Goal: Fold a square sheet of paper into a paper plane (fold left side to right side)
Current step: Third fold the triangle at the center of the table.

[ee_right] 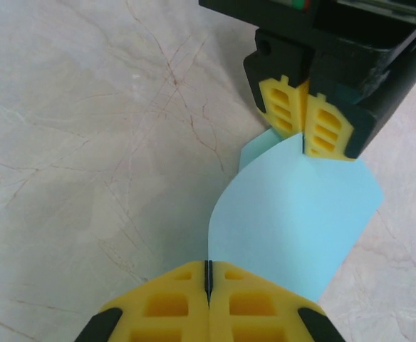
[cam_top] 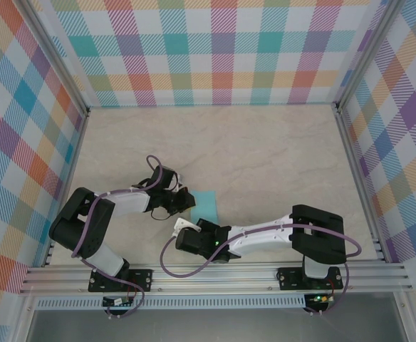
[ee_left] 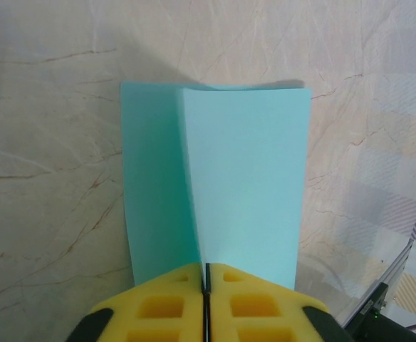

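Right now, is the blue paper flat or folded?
Half folded: the paper curls over, with a crease down it, not pressed flat.

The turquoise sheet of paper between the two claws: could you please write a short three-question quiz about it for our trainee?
1. True or false: the sheet of paper lies completely flat on the table.
2. In the right wrist view, the left claw is: A) open above the sheet; B) shut on the sheet's far edge; C) resting on bare table, away from the sheet.
3. What colour are the fingers of the right claw?
Key: 1 false, it bows upward along a fold line; 2 B; 3 yellow.
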Controlling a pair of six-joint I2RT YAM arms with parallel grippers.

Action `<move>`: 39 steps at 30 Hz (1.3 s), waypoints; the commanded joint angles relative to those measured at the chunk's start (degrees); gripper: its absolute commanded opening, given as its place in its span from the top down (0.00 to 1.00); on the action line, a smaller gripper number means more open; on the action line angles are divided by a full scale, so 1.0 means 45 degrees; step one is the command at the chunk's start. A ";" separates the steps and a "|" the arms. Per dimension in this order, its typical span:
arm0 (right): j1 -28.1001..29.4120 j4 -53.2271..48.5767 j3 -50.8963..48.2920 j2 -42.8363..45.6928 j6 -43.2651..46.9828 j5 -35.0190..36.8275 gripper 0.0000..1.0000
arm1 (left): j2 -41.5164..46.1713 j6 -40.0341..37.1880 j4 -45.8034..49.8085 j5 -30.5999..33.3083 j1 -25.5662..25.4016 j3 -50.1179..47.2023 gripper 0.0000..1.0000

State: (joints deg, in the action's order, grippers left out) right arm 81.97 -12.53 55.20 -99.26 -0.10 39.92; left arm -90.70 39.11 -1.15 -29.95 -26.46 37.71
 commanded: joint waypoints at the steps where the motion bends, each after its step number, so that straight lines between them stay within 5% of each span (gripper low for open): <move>1: -0.0106 -0.0080 -0.0292 0.0166 -0.0362 -0.0709 1.00 | 0.0340 -0.0460 0.0776 0.0360 0.0138 0.0200 0.85; 11: -0.0872 0.0476 -0.1055 0.0404 -0.0994 -0.2322 1.00 | 0.2116 -0.1986 0.4140 0.1489 0.0684 0.0901 0.37; 13: -0.0935 0.0596 -0.1112 0.0361 -0.1009 -0.2453 1.00 | 0.2318 -0.2197 0.4709 0.1636 0.0889 0.1312 0.34; 24: -0.1457 0.1245 -0.1616 0.0747 -0.1366 -0.3144 1.00 | -0.1059 -0.2861 0.3353 -0.0727 -0.0285 0.4383 0.73; 39: -0.2376 0.1753 -0.2066 0.1233 -0.1945 -0.5205 1.00 | -0.4960 -0.3393 0.3692 -0.0264 -0.1540 0.6263 0.85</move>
State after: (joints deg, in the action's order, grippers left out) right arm 72.31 -6.17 47.11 -95.85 -7.03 20.40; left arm -112.05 25.50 13.58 -32.12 -32.42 65.08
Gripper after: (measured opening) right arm 0.044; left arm 0.151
